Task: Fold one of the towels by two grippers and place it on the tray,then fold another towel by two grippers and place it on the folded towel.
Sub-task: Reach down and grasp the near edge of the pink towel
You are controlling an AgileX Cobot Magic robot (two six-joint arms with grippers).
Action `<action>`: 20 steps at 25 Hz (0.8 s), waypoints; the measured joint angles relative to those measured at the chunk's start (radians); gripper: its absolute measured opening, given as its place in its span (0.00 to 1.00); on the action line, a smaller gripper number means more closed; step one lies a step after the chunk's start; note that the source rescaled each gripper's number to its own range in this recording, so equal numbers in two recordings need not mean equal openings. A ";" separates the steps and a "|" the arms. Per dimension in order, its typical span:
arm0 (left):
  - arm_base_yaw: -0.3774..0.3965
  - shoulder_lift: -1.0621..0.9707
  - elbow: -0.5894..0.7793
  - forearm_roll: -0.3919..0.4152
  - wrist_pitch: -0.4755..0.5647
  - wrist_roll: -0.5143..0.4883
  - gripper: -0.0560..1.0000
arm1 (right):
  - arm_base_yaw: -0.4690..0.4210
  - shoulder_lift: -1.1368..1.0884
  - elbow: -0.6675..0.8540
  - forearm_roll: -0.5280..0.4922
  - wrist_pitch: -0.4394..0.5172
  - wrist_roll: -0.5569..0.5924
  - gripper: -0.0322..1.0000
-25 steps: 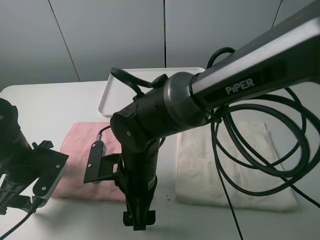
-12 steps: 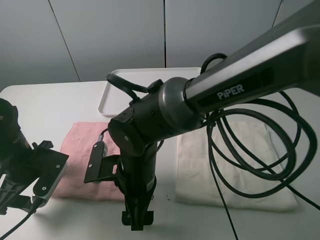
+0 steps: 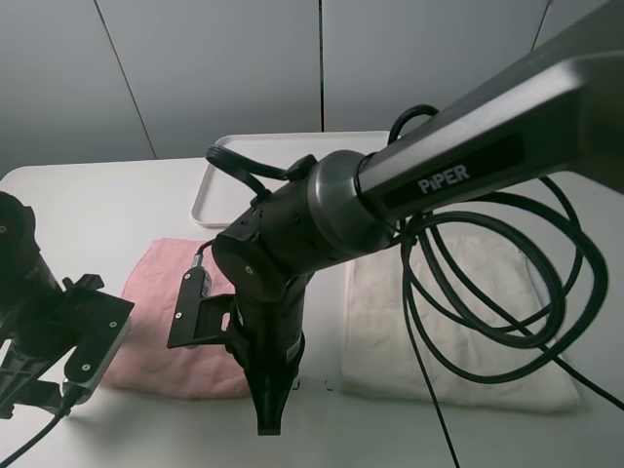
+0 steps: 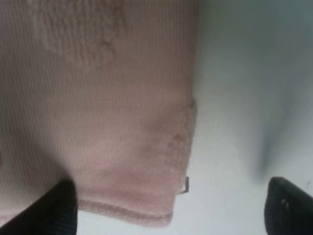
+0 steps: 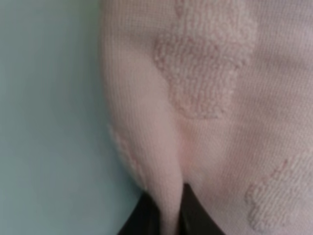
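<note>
My right claw (image 5: 168, 215) is clamped on a pinched ridge of the pink towel (image 3: 156, 292), at its edge by the near right corner. My left claw (image 4: 173, 210) stands spread wide over the towel's other near corner, gripping nothing. The pink towel lies on the desk (image 3: 88, 214) beside the cream towel (image 3: 468, 322), and the tray (image 3: 219, 185) sits beyond the 2.

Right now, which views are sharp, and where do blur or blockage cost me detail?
Exterior high: evenly lit and sharp, but the right arm looms close, hiding part of the pink towel. Left wrist: soft throughout, left pincer tips just dark smudges. Right wrist: terry loops readable, focus falls off where the right pincer pinches the towel.
</note>
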 joint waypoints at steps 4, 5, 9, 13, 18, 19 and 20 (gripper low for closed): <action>0.000 0.000 0.000 0.000 -0.003 0.000 0.99 | 0.000 0.000 0.000 0.000 0.002 0.011 0.05; 0.000 0.000 0.000 0.000 -0.005 -0.002 0.99 | 0.000 0.000 0.000 0.000 0.002 0.015 0.05; 0.000 0.000 0.000 0.000 -0.017 -0.024 0.97 | 0.000 0.000 0.000 0.000 0.002 0.020 0.05; 0.000 0.002 0.000 0.000 -0.059 -0.044 0.75 | 0.000 0.000 0.000 0.000 0.002 0.022 0.05; 0.000 0.006 0.000 0.002 -0.096 -0.052 0.31 | 0.000 0.000 0.000 0.002 0.002 0.026 0.05; 0.000 0.006 0.000 0.002 -0.098 -0.052 0.25 | 0.000 0.000 0.000 0.002 0.002 0.029 0.05; 0.000 0.006 0.000 0.002 -0.098 -0.052 0.17 | 0.000 0.000 0.000 0.002 0.002 0.031 0.05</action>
